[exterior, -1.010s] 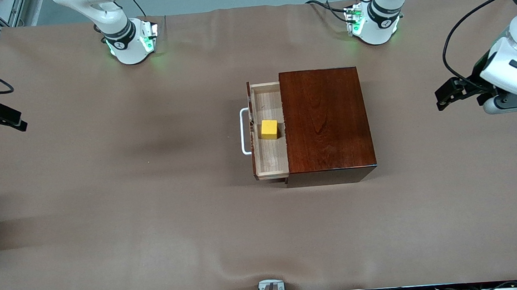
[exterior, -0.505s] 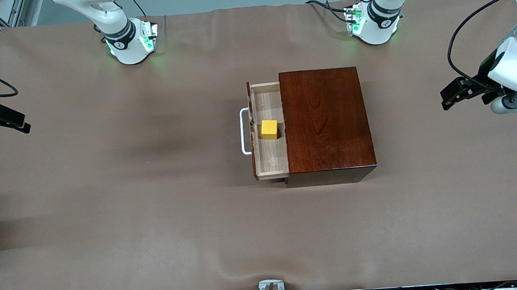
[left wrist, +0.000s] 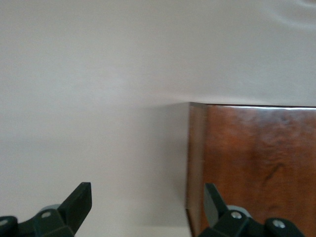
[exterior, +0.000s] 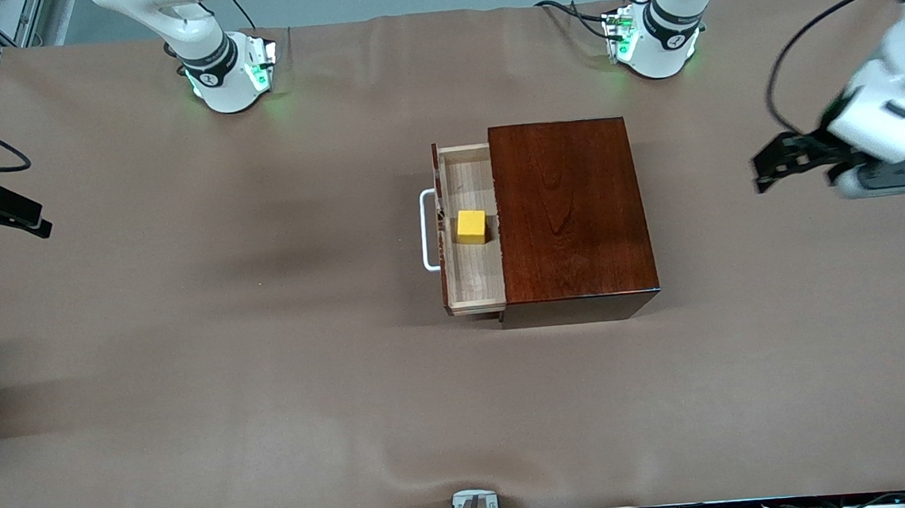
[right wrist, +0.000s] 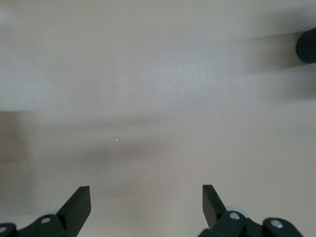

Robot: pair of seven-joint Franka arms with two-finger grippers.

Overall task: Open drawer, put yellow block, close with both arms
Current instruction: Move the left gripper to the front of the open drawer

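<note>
- Sitting half pulled out of the glossy mahogany-coloured wooden box (exterior: pixel 571 214), the pale light-wood drawer (exterior: pixel 472 280) with its white U-shaped bar handle (exterior: pixel 426 231) faces the right arm's end of the brown-covered counter (exterior: pixel 267 339).
- The small plain yellow cube (exterior: pixel 471 226) rests inside the drawer tray, about midway along it.
- The left end effector (exterior: pixel 769 166) hangs over bare counter near the left arm's end, well apart from the box, fingers (left wrist: pixel 79 202) spread and empty.
- The right end effector (exterior: pixel 36 223) hangs over the counter's right-arm edge, fingers (right wrist: pixel 79 202) spread wide, holding nothing.
</note>
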